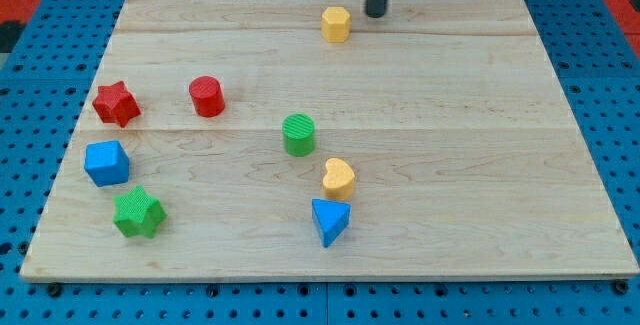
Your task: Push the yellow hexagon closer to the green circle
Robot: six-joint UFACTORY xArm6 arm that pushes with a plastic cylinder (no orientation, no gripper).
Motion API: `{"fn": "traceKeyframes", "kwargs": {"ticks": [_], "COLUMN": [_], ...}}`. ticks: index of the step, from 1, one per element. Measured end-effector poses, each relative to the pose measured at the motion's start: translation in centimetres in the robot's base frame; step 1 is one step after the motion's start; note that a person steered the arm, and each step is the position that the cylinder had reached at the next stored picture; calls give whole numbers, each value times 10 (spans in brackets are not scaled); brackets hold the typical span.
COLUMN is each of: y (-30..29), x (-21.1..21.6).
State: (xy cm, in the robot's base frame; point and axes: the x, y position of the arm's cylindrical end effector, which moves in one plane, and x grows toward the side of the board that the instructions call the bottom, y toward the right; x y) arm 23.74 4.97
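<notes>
The yellow hexagon [336, 24] stands near the view's top edge of the wooden board, a little right of centre. The green circle [298, 134] stands near the middle of the board, well below the hexagon and slightly to its left. My tip [376, 14] is at the view's top, just to the right of the yellow hexagon and a little above it, with a small gap between them.
A yellow heart [339, 178] and a blue triangle [330, 221] stand below the green circle. A red circle [207, 96], a red star [116, 103], a blue cube [106, 162] and a green star [138, 213] stand at the left. The wooden board [480, 165] lies on a blue perforated table.
</notes>
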Motion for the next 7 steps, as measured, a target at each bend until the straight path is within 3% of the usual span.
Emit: {"fn": "traceKeyframes", "kwargs": {"ticks": [1,3,5,6,7], "y": [-53,-103,-155,-155,-154], "x": [56,36,113,126,95]}}
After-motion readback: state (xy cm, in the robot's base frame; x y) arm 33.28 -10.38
